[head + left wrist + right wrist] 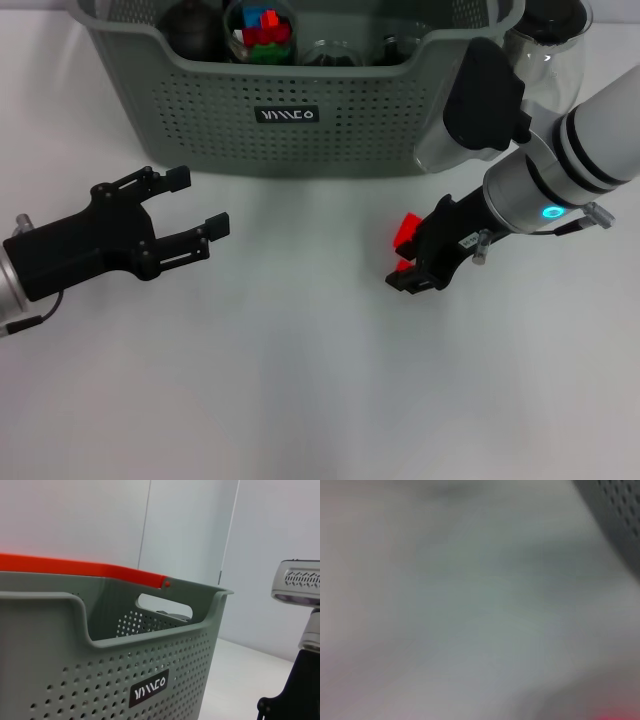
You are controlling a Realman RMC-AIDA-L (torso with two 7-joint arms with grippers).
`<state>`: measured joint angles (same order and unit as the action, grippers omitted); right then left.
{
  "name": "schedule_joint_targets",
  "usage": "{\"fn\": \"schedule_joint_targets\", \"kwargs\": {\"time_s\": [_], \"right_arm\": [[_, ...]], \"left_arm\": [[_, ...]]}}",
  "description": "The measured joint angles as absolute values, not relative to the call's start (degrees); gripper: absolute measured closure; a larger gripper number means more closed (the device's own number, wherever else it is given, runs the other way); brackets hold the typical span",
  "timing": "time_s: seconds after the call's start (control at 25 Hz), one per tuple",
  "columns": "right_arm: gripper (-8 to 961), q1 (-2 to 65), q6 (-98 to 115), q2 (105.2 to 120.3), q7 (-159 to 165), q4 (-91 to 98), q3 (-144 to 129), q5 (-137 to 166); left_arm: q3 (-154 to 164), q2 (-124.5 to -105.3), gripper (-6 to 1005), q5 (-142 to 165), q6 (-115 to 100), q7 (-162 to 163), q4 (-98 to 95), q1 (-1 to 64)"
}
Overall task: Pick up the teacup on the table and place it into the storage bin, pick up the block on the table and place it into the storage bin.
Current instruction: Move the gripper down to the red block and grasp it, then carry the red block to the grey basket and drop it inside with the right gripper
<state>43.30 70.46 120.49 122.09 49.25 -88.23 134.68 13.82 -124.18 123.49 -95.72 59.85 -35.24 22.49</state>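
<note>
The grey-green storage bin [300,120] stands at the back of the table and fills the left wrist view [100,670]. A red block [406,231] sits low at the table right of centre, in front of the bin. My right gripper [410,270] is down on it and still part open around it, with red showing on both sides of the fingers. My left gripper [190,215] is open and empty, hovering left of centre in front of the bin. No teacup shows on the table. A dark round thing [190,30] lies in the bin.
A clear glass pitcher [545,60] stands right of the bin, just behind my right arm. A clear cup of coloured bricks [262,30] and other glassware [330,52] lie in the bin. The right arm [302,630] shows in the left wrist view.
</note>
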Motion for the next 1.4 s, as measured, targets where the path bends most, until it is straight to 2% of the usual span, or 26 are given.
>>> {"fn": "schedule_joint_targets", "kwargs": {"time_s": [0.44, 0.68, 0.84, 1.2, 1.4], "right_arm": [[529, 43.3, 69.3, 120.54, 123.8, 47.9, -88.2, 134.6], [692, 43.8, 69.9, 120.47, 124.5, 47.1, -88.1, 134.7], [759, 43.1, 71.1, 120.18, 125.5, 48.9, -86.2, 134.6], [775, 35.7, 92.8, 120.07, 120.1, 73.3, -65.9, 119.3], [775, 34.5, 88.4, 120.23, 120.4, 83.0, -61.0, 106.5]], "left_arm": [[13.9, -124.19, 174, 123.5, -96.1, 59.8, -35.2, 22.5], [13.9, -124.19, 174, 123.5, -96.2, 59.9, -35.2, 22.4], [13.8, -124.19, 174, 123.5, -96.2, 59.9, -35.2, 22.4], [13.8, -124.19, 174, 123.4, -96.1, 59.9, -35.2, 22.3], [13.8, -124.19, 174, 123.4, -95.9, 59.9, -35.2, 22.6]]}}
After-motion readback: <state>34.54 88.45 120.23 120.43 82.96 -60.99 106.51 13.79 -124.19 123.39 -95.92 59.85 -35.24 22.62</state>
